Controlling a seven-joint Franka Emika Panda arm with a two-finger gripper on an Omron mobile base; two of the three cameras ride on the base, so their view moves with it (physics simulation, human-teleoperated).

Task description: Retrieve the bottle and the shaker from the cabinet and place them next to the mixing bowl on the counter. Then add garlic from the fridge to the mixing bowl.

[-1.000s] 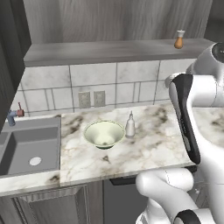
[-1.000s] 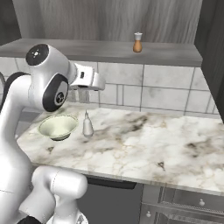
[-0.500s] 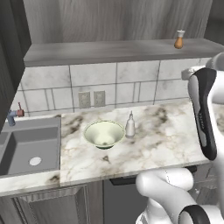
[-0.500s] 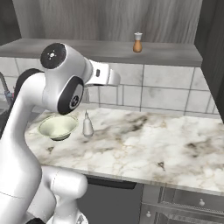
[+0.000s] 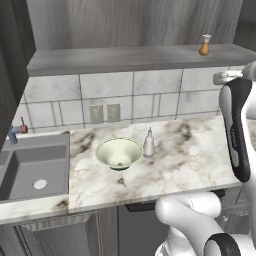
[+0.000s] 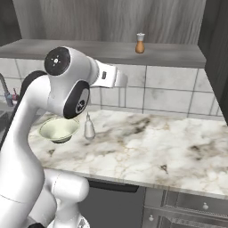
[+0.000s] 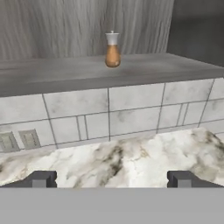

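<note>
On the grey wooden cabinet shelf (image 7: pixel 131 65) above the tiled backsplash (image 7: pixel 131 107), the small orange-brown shaker with its pale cap (image 7: pixel 112 50) stood upright and alone, well above the white marble table with brown-grey veining (image 7: pixel 144 157). Below it, the tall slim white bottle with a pointed nozzle (image 5: pixel 148 143) already stood just beside the wide pale cream-green mixing bowl (image 5: pixel 119 153) near the grey sink (image 5: pixel 30 170), so the shaker appeared to be the next item to fetch. The robot's end effector (image 7: pixel 112 179) was spread to its full width with nothing between its dark fingertips (image 7: pixel 41 178), pointed toward the shelf yet well apart from the shaker.

The hazards looked plain enough. The shaker was narrow-necked and small, so a fingertip brushing the cap on approach could tip it over and roll it along the shelf or off the edge onto the marble. A grip taken too high, on the slim neck, might slip; one taken too low could scrape the shelf board. Carrying it down, the white arm (image 6: pixel 67 93) would pass close over the bottle and bowl, where a careless swing could knock the bottle flat.
</note>
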